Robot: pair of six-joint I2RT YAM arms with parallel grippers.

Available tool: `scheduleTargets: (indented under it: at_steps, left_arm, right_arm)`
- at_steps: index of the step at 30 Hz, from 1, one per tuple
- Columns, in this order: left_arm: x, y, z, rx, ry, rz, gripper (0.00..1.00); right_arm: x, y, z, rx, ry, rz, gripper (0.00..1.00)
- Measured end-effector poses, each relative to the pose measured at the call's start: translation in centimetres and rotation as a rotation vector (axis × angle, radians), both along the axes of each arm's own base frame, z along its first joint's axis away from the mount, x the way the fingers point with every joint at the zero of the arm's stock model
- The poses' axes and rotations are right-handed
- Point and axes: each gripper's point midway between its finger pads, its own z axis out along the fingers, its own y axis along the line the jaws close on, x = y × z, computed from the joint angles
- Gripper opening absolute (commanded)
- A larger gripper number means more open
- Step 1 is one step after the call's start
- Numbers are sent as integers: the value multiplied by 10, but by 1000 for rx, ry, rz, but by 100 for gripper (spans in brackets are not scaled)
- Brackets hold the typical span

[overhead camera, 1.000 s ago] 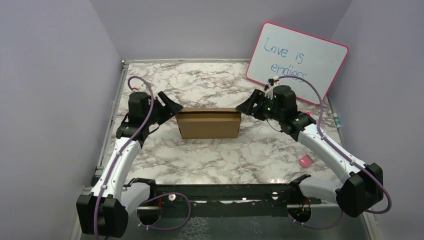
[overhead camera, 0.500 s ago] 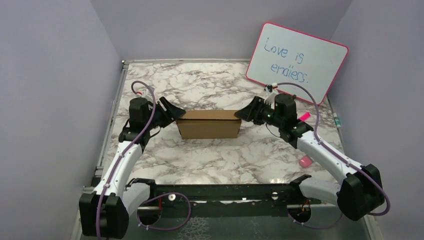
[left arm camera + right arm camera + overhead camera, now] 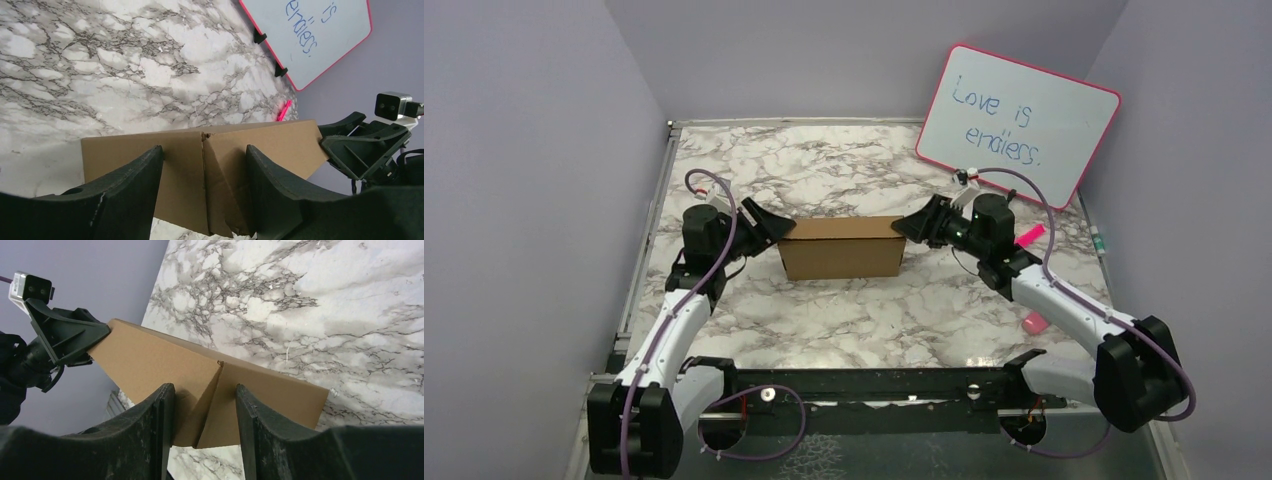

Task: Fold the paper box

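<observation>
Both arms have dipped slightly over the last second, and the left gripper (image 3: pixel 204 152) and the right gripper (image 3: pixel 202 387) still meet the two short ends of the paper box (image 3: pixel 842 250).

The marble counter (image 3: pixel 844 320) carries everything, and a pink-framed whiteboard (image 3: pixel 1014 120) leans at its far right corner. The box stands near the counter's middle, already a shallow rectangular shape, with one long side facing the near edge. Each wrist view shows parted jaws straddling an upright corner at a box end. I cannot tell whether the pads actually press the cardboard. A pink marker (image 3: pixel 1029 236) lies just beside the right arm, and a small pink item (image 3: pixel 1034 322) sits towards the near right corner.

The step in hand looks like squaring or tucking the end panels. The next move probably calls for even pressure from both ends, so the light box neither slides nor skews.
</observation>
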Motion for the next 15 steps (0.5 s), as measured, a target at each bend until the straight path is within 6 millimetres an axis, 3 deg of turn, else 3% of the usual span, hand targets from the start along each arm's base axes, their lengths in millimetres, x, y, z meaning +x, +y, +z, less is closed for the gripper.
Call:
scheduleTargets:
  at_steps: [8,15]
  left_arm:
    - [19,-7,-1,-89,-23,-12,61]
    - [24,-11,2,-113,-18,-47,69]
  right_arm:
    - [17,-7,-1,4,-43,-31,47]
    - [22,-15,1,-9,-59,-42,51]
